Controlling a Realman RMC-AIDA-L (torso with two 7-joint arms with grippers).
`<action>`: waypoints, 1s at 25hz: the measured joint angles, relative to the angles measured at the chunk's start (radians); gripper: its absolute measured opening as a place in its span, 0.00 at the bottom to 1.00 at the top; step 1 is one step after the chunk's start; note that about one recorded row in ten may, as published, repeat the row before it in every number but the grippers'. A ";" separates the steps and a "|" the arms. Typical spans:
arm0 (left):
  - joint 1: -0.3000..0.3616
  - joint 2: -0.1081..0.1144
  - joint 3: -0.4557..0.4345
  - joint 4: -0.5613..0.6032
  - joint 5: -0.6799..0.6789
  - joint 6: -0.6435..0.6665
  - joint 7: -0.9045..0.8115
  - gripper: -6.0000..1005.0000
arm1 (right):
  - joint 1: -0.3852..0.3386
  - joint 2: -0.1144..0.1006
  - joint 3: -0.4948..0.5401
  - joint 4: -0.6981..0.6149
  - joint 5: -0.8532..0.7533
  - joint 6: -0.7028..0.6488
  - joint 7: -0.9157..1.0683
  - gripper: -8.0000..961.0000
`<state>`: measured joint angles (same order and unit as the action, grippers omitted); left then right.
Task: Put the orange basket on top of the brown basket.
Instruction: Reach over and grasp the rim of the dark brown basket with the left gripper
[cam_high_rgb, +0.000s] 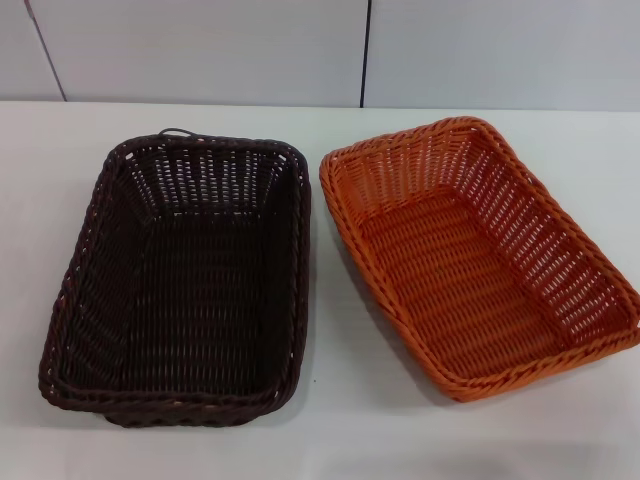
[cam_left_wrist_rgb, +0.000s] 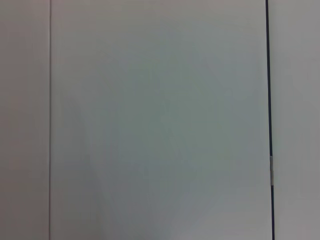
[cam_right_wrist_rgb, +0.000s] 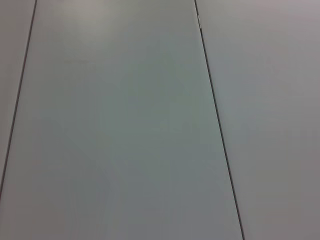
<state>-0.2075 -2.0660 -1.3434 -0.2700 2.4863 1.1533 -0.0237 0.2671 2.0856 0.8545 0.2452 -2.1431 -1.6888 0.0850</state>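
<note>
Neither tool shows in any view, so their state cannot be told. On the white bench (cam_high_rgb: 330, 430), the orange basket (cam_high_rgb: 480, 255) lies on the robot's right, just beside the brown basket (cam_high_rgb: 180, 280), long axes running roughly away from the robot; the right arm is likely nearer.

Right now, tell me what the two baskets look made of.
The orange basket: woven strands, wicker-style, with openwork sides and a braided rim; the even bright colour and slight sheen suggest plastic rattan, though natural cane cannot be ruled out. The brown basket: the same weave and braided rim, very dark and slightly glossy, probably the same material.
</note>
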 joint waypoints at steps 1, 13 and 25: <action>-0.001 0.000 0.000 0.000 0.000 -0.001 0.000 0.80 | 0.000 0.000 0.000 0.000 0.001 0.000 0.000 0.86; 0.007 0.031 -0.003 -0.144 0.011 -0.128 0.026 0.79 | 0.011 -0.001 0.000 0.002 0.007 0.013 0.001 0.86; 0.219 0.131 -0.191 -1.084 0.140 -1.115 0.042 0.78 | 0.012 -0.002 0.014 0.000 0.011 0.021 0.001 0.86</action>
<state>0.0120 -1.9347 -1.5347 -1.3544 2.6264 0.0380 0.0181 0.2793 2.0833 0.8684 0.2454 -2.1324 -1.6680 0.0859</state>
